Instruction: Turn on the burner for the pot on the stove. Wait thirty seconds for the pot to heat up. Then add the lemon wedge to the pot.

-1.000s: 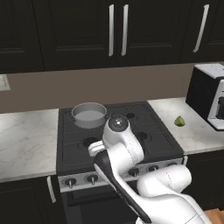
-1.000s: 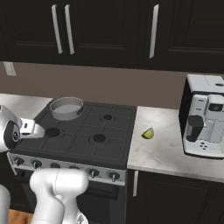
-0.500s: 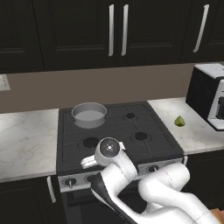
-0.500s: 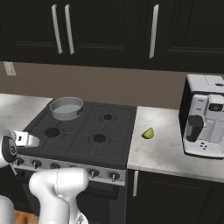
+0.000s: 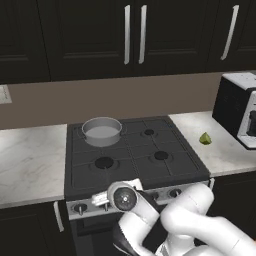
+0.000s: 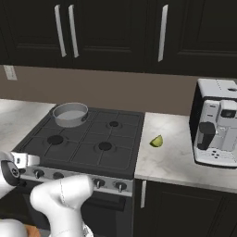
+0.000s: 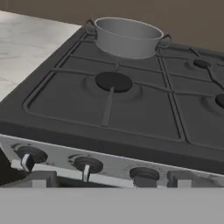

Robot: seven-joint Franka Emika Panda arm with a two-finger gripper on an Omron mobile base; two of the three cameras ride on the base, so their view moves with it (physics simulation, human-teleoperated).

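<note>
The silver-grey pot [image 5: 101, 131] [image 6: 70, 114] [image 7: 127, 36] stands on the back left burner of the black stove [image 5: 135, 162] [image 6: 88, 148]. The lemon wedge [image 5: 205, 138] [image 6: 157, 141] lies on the marble counter right of the stove. My gripper [image 7: 110, 180] is open and holds nothing. It hangs low in front of the silver knob strip, and its fingertips [image 7: 41, 178] stand wide apart. Three dark knobs [image 7: 87, 165] sit just ahead of it at the strip's left end. The white wrist [image 5: 123, 198] [image 6: 10, 172] shows below the stove's front edge.
A black and white coffee machine [image 5: 240, 107] [image 6: 217, 122] stands on the counter at the far right. Marble counter [image 5: 27, 162] runs left of the stove. Dark wall cabinets [image 5: 132, 35] hang above, and a lower cabinet door [image 6: 185, 208] is beside the oven front.
The arm has swung down from above the stove's front to just before the knob strip. The gripper has stayed open. Pot and lemon wedge have not moved.
</note>
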